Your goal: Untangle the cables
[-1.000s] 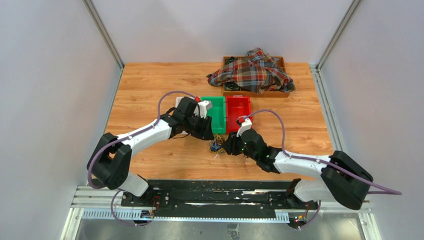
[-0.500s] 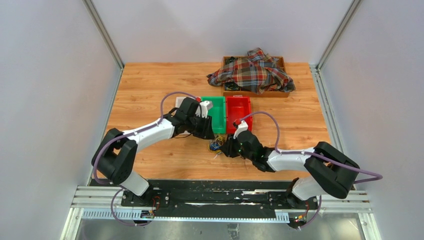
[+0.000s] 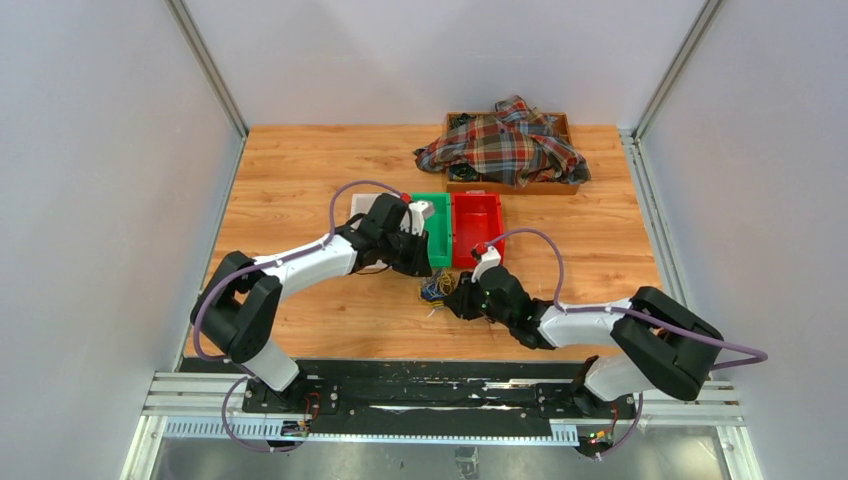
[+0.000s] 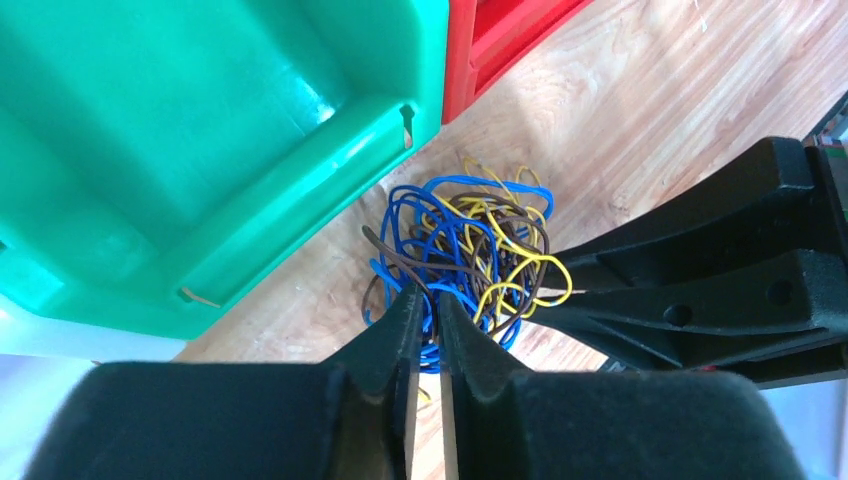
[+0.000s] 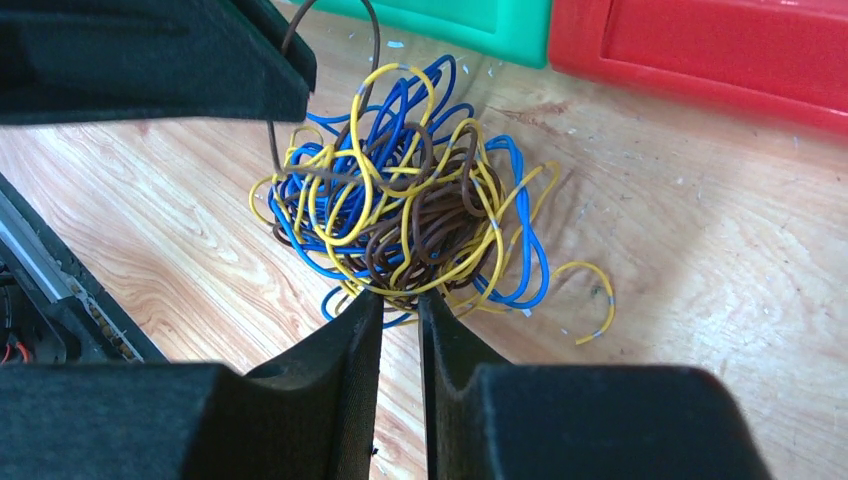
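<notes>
Tangle of thin blue, yellow and dark brown cables (image 3: 434, 288) (image 4: 470, 255) (image 5: 410, 210) lies on the light wooden tabletop (image 3: 300, 170), one loose knotted clump, just in front of the near ends of a green plastic bin (image 3: 437, 245) (image 4: 300, 150) and a red plastic bin (image 3: 476, 228) (image 4: 490, 40), roughly where the two bins meet. Bins sit side by side, touching. The clump is between the two black grippers. Left gripper (image 3: 424, 275) (image 4: 427, 300) comes in from the green-bin side, jaws drawn almost together with only a thin slit between them; tips are buried in the edge of the clump, and a brown strand runs right across them, clamped there. In the right wrist view the left fingers (image 5: 150, 60) show at the upper left, with that brown strand rising taut from the clump to their tip. Right gripper (image 3: 450, 298) (image 5: 400, 300) (image 4: 555, 292) meets the clump from the opposite side, jaws likewise nearly closed, a narrow gap only, tips pressed into the bundle's near edge and pinching yellow and brown loops. One yellow end trails free onto the wood to the right. At the far edge of the table, a crumpled red-and-green plaid shirt (image 3: 505, 145) is draped over a brown wooden tray (image 3: 560, 185), well apart from the clump.
</notes>
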